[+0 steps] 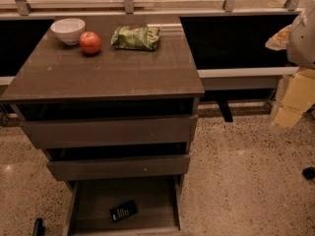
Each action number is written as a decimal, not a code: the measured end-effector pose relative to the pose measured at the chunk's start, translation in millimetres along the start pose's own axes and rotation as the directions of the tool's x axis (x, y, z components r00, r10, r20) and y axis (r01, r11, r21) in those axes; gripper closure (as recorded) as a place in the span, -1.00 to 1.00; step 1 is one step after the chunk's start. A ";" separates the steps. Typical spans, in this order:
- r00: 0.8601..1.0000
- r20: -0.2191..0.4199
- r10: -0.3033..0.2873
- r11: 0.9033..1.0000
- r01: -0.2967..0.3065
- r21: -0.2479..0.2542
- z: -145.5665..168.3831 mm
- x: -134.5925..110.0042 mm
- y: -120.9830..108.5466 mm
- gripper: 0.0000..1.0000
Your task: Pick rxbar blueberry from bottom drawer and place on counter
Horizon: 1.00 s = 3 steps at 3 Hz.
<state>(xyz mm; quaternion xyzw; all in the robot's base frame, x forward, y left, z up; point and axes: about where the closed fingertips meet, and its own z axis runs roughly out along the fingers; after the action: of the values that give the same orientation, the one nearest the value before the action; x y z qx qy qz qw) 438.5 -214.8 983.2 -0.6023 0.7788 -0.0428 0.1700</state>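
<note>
The rxbar blueberry [123, 210], a small dark wrapped bar with white print, lies flat at the front middle of the bottom drawer [93, 200], which is pulled out open. The counter [108, 68] is the dark brown top of the cabinet above it. My gripper [289, 104] hangs blurred at the far right edge, above the floor, well to the right of the cabinet and far from the bar. It holds nothing that I can see.
On the counter's back part stand a white bowl [68, 30], a red apple [90, 43] and a green chip bag [136, 37]. The two upper drawers [110, 131] are slightly out. Speckled floor [241, 181] lies to the right. A low ledge with railing posts [236, 73] runs behind.
</note>
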 end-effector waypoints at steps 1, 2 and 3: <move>1.000 0.000 0.000 1.000 0.000 0.000 0.0 0.0 0.0 -1.00; 0.995 0.026 -0.095 0.995 0.096 -0.032 33.2 -40.5 5.1 -1.00; 0.956 0.093 -0.278 0.954 0.287 -0.089 112.9 -110.9 30.5 -1.00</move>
<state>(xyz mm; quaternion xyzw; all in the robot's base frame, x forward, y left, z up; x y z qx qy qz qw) 470.1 -85.3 892.6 -0.7165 0.6784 -0.0031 0.1624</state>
